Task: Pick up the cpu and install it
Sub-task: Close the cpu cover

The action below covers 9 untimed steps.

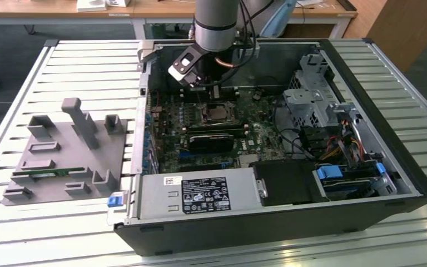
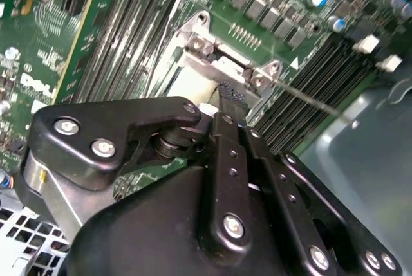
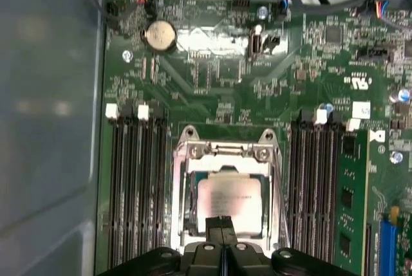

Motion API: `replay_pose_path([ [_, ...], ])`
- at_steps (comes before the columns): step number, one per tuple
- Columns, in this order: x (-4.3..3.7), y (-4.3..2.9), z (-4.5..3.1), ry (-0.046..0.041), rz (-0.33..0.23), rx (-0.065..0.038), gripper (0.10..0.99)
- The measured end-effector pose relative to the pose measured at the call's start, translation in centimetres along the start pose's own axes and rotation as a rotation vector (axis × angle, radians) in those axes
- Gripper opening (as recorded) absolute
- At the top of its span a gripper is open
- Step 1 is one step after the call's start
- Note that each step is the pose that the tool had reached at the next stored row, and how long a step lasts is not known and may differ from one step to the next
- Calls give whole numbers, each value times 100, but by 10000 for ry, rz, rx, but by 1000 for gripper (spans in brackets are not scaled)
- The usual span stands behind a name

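Observation:
The cpu (image 3: pixel 230 200), a small square chip with a silver-grey top, lies flat inside the metal socket frame (image 3: pixel 225 150) on the green motherboard (image 1: pixel 198 139) of the open computer case. In the exterior view it shows as a small square (image 1: pixel 215 114) just below my arm. My gripper (image 3: pixel 222 226) stands over the cpu's edge nearest the wrist, its black fingers pressed together. In the second wrist view the fingertips (image 2: pixel 230 99) reach down to the pale cpu surface (image 2: pixel 190 86). Whether they touch the chip I cannot tell.
Rows of memory slots (image 3: pixel 135 186) flank the socket, with a green stick (image 3: pixel 351 192) seated beside the far row. The case wall (image 3: pixel 45 128) is close by. The case also holds a power supply (image 1: pixel 198 194) and a drive cage (image 1: pixel 310 100). A grey tray with posts (image 1: pixel 65 150) lies at the exterior view's left.

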State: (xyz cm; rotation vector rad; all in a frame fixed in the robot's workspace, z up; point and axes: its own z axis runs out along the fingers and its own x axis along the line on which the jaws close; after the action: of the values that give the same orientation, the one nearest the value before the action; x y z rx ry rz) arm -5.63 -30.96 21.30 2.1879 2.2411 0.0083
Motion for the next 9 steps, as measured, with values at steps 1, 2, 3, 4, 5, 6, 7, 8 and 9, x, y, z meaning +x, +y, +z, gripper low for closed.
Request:
replay_pose_path([
  [1,1,-14,8,1,0,0,106],
  [2,1,-26,15,0,0,0,106],
  [3,2,-39,24,1,-1,-1,106],
  [4,2,-49,33,0,-1,0,106],
  [5,3,-54,44,-1,0,0,106],
  [6,3,-56,57,-1,0,1,106],
  [7,4,-58,73,1,-1,1,106],
  [8,4,-58,87,1,-1,2,106],
  [9,4,-58,99,0,-1,3,106],
])
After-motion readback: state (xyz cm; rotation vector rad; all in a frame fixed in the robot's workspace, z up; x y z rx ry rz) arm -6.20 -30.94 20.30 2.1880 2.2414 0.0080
